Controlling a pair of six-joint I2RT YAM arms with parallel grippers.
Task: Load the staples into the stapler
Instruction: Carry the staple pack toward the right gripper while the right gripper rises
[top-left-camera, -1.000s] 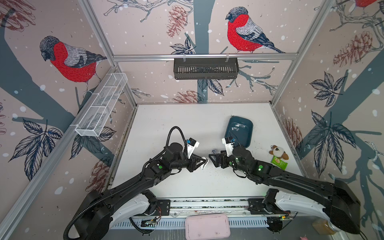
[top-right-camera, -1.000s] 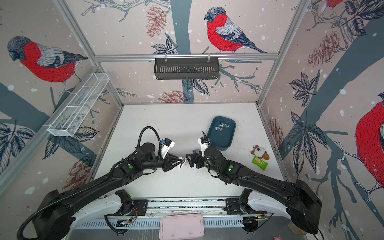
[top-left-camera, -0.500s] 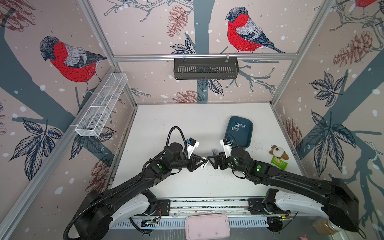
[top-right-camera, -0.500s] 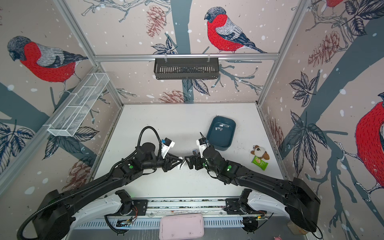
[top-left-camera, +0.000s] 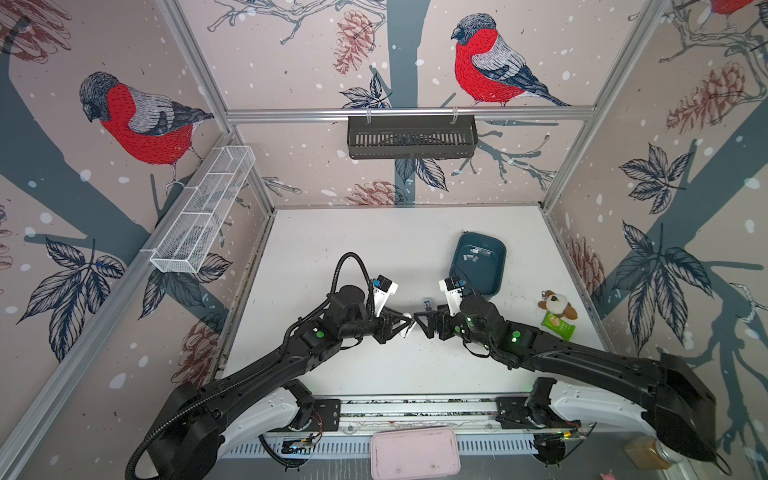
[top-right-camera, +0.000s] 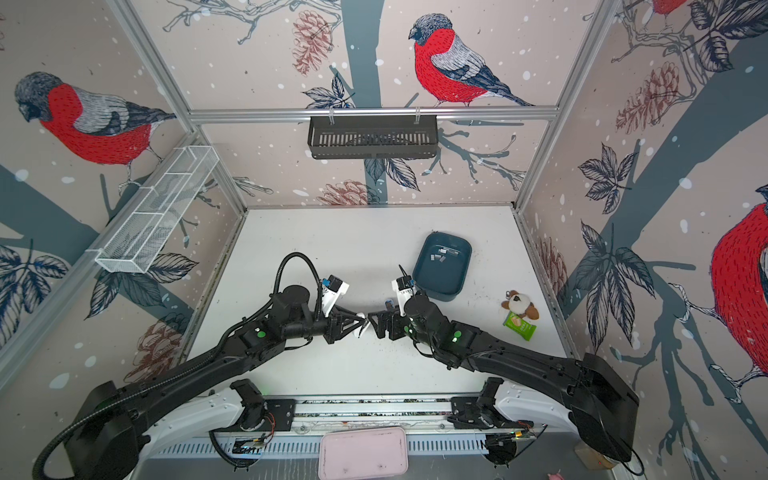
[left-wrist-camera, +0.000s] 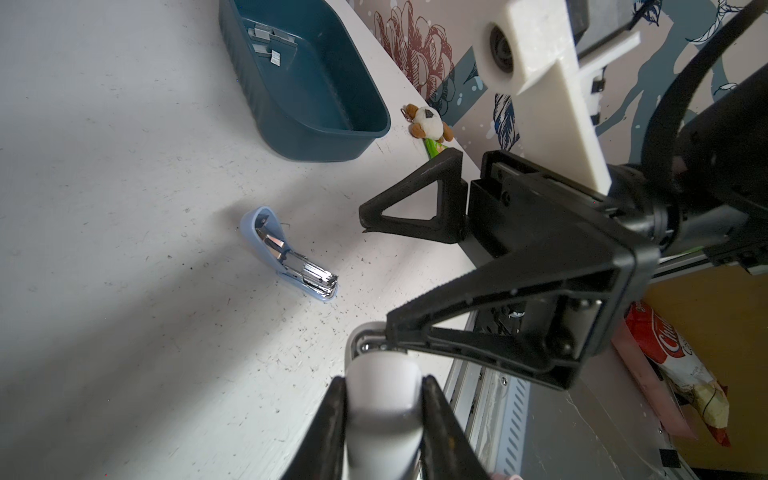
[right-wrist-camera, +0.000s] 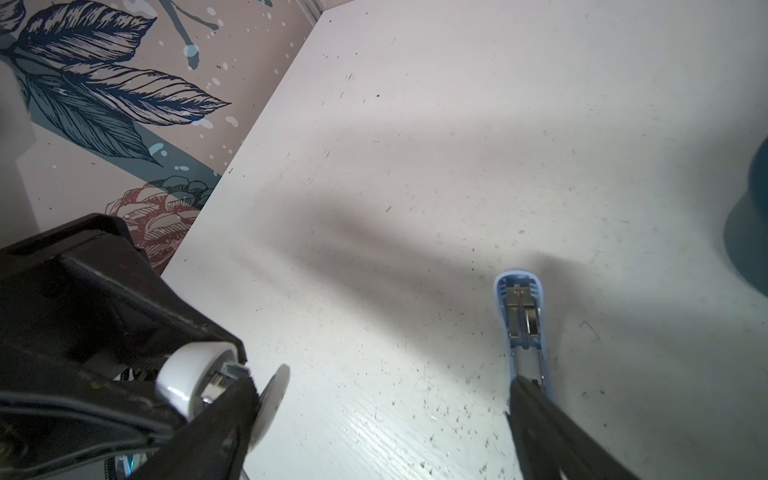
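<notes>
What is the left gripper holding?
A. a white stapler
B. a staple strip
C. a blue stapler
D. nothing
A: in the left wrist view the left gripper is shut on a white stapler, while the blue stapler lies open on the table.

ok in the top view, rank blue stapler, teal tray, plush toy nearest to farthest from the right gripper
1. blue stapler, just beyond the right gripper
2. teal tray, farther back and right
3. plush toy, far right by the wall
</notes>
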